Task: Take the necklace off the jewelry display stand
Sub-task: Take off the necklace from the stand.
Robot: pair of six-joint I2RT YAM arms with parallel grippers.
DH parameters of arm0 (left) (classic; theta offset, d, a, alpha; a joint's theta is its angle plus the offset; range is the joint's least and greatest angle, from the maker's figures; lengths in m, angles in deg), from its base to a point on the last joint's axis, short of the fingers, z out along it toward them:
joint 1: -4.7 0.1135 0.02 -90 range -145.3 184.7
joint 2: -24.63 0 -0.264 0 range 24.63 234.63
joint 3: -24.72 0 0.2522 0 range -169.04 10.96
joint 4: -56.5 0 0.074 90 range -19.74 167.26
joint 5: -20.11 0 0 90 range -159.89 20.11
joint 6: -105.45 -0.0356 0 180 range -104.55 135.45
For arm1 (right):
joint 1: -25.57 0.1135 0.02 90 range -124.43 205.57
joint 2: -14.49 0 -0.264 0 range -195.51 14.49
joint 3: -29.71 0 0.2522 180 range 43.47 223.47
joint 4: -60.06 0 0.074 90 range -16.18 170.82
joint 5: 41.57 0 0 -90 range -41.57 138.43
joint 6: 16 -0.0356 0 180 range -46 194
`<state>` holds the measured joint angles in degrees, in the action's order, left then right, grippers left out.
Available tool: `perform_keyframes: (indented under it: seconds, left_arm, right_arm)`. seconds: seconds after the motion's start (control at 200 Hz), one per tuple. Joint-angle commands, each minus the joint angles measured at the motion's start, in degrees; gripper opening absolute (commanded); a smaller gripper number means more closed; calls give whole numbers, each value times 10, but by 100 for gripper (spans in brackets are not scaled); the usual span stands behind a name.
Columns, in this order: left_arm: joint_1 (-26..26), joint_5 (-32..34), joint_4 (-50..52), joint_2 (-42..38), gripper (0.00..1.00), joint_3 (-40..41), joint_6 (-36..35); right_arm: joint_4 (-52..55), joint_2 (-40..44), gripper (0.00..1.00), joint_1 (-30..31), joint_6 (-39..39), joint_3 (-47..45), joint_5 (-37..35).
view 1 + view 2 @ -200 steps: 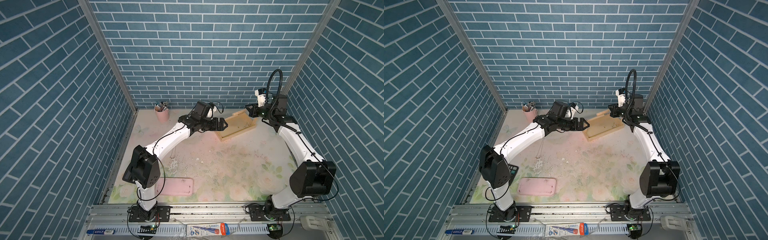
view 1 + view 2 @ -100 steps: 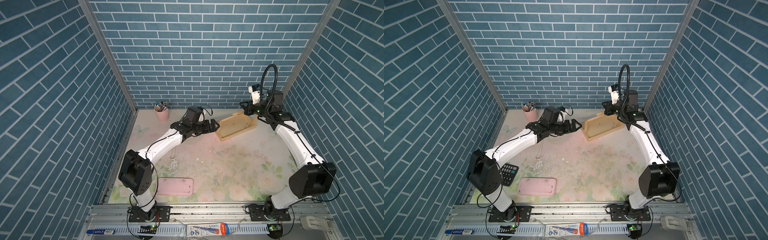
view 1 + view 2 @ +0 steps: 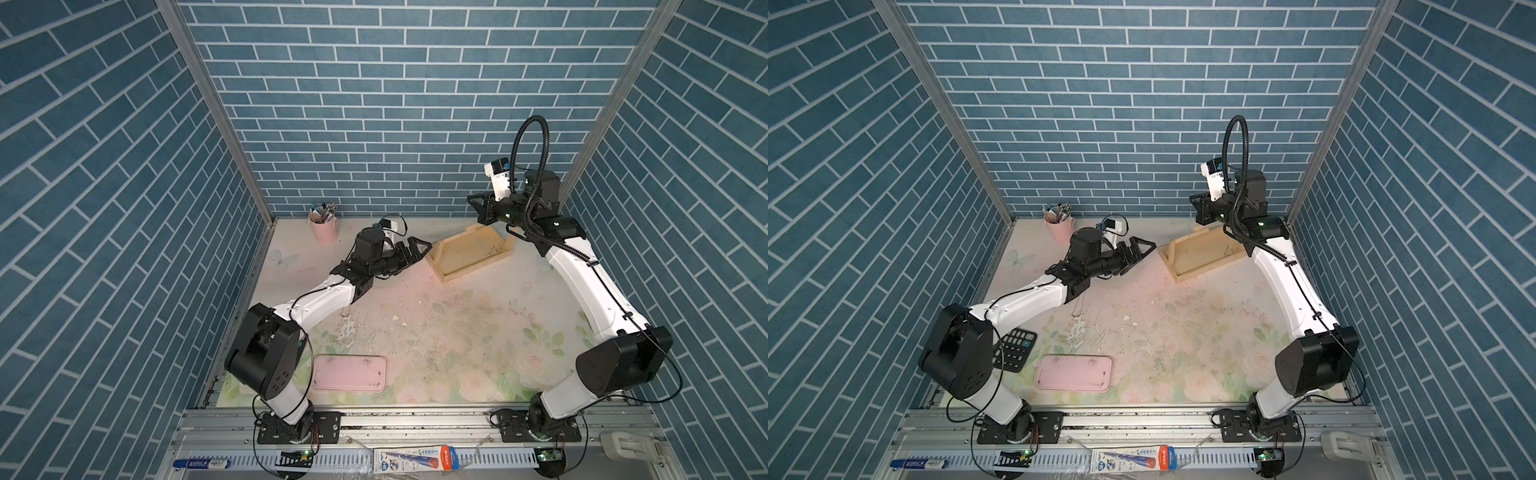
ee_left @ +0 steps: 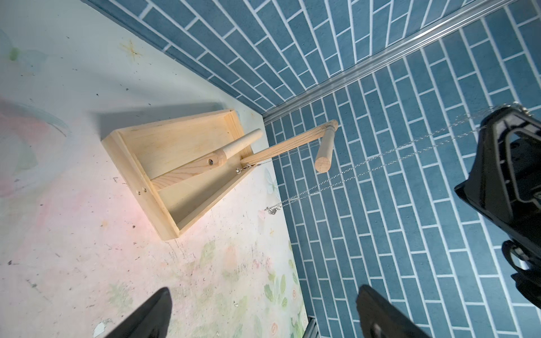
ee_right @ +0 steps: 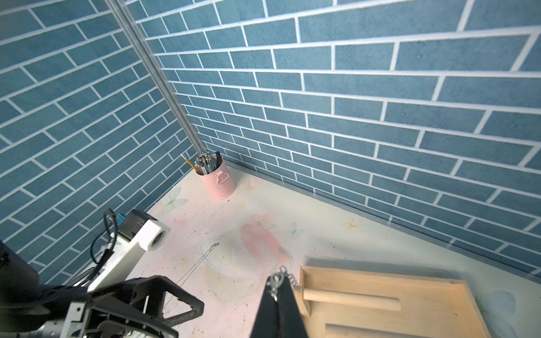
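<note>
Necklace (image 4: 294, 199): off jewelry display stand (image 4: 131, 175), hanging free; right gripper (image 5: 278, 295) jaws pinching it; left gripper (image 3: 417, 246) jaws spread; nxt: carry it away from stand.

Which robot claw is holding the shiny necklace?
The right gripper, raised near the jewelry display stand: its jaws are pinched shut on the necklace chain. The left gripper has its jaws spread wide open and holds nothing.
</note>
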<state>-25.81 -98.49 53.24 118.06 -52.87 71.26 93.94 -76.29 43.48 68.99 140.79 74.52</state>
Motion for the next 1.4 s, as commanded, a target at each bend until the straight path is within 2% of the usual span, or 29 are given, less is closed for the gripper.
perform_keyframes:
  seconds: [0.0,0.15,0.325,0.475,0.675,0.82,1.395]
  left_arm:
    - [4,-15,-71,-12,99,12,15]
    - [3,-14,-129,-7,99,35,30]
    - [1,-8,-203,14,99,59,90]
    - [-8,25,-263,18,99,86,131]
    - [-22,62,-312,28,99,100,146]
    - [-28,69,-365,49,99,104,178]
    - [-38,84,-432,70,99,117,182]
  right_arm:
    - [18,-4,0,19,29,21,-11]
    - [20,-3,0,43,31,32,-24]
    - [24,-5,0,66,28,49,-30]
    - [26,-8,0,85,22,60,-34]
    - [22,-8,0,106,6,66,-39]
    - [7,-5,0,116,-8,61,-33]
    - [-13,-18,0,135,-38,67,-34]
